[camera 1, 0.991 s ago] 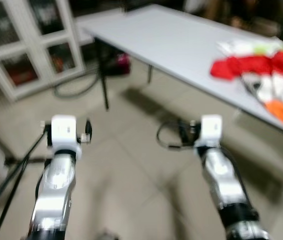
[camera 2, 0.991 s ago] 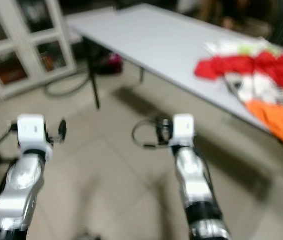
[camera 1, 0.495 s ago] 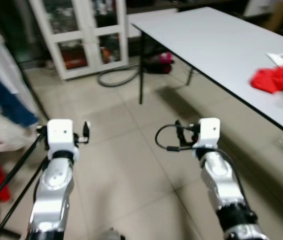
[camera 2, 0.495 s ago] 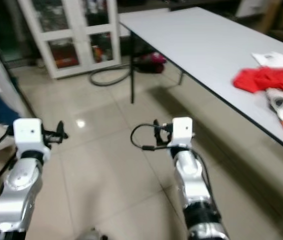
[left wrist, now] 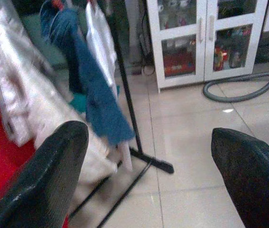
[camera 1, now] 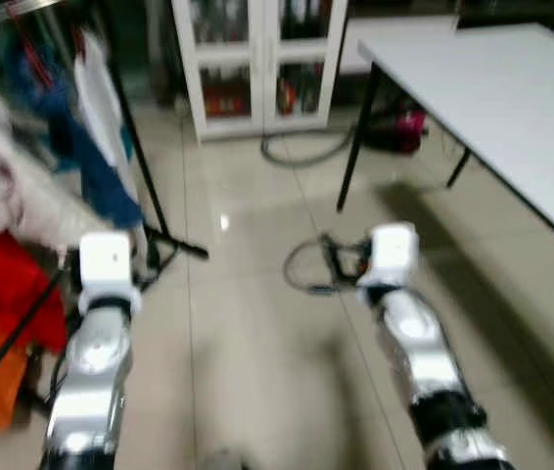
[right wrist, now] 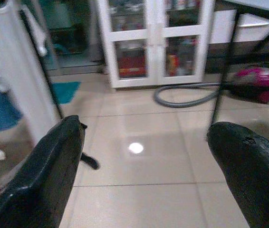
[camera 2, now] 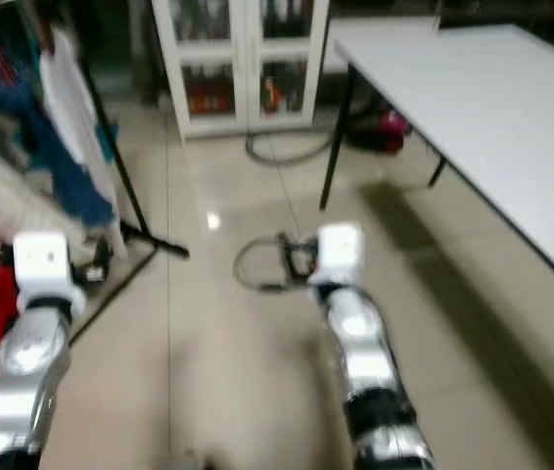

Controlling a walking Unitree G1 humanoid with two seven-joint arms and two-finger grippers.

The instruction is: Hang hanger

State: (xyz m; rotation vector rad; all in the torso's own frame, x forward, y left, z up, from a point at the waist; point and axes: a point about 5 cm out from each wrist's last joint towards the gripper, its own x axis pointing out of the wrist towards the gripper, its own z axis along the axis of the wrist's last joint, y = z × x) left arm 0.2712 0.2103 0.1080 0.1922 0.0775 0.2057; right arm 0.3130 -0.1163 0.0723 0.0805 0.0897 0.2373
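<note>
A black clothes rack (camera 1: pixel 125 127) stands at the left, hung with white, blue and red garments (camera 1: pixel 23 196). The left wrist view looks at the rack's pole (left wrist: pixel 125 95) and its blue garment (left wrist: pixel 94 99). My left gripper (left wrist: pixel 146 133) is open with nothing between its fingers (left wrist: pixel 53 175). My right gripper (right wrist: pixel 146 128) is also open and empty, facing bare floor tiles and a white cabinet (right wrist: pixel 156 42). Both silver arms (camera 1: pixel 96 343) reach forward over the floor at about the same height. I can make out no loose hanger.
A white table (camera 1: pixel 512 108) on black legs runs along the right. A glass-door cabinet (camera 1: pixel 257 59) stands at the back, with a grey hose (camera 1: pixel 306 152) coiled on the floor before it. A pink object (camera 1: pixel 409 122) lies under the table. The rack's foot (camera 1: pixel 174 245) crosses the tiles.
The view has swung to the left: the table with its pile of clothes slid out to the right and the clothes rack came in at the left. Both arms have shifted and turned a little.
</note>
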